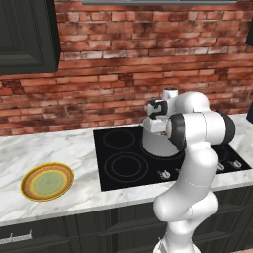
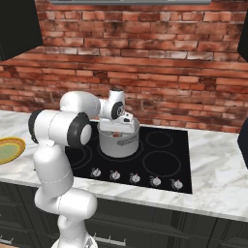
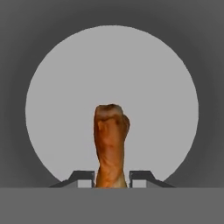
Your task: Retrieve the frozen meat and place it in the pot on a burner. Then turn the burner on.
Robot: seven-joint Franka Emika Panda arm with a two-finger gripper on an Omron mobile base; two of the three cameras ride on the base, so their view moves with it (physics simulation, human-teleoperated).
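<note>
Over the pot (image 3: 52, 87); pincer (image 3: 111, 179) clamps the frozen meat (image 3: 110, 144).

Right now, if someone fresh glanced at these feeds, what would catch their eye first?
The white arm bent over the black cooktop, its gripper lowered into the silver pot on a burner. In the hand view, the reddish-brown frozen meat sits clamped between the fingers above the pot's grey floor. Off to the left on the marble counter lies a yellow-rimmed green plate.

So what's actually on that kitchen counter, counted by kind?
Silver-grey metal stockpot: 1
Reddish-brown drumstick of frozen meat, between the gripper fingers: 1
Round yellow-rimmed green plate: 1
Stove knobs: 5
Total: 8
</note>
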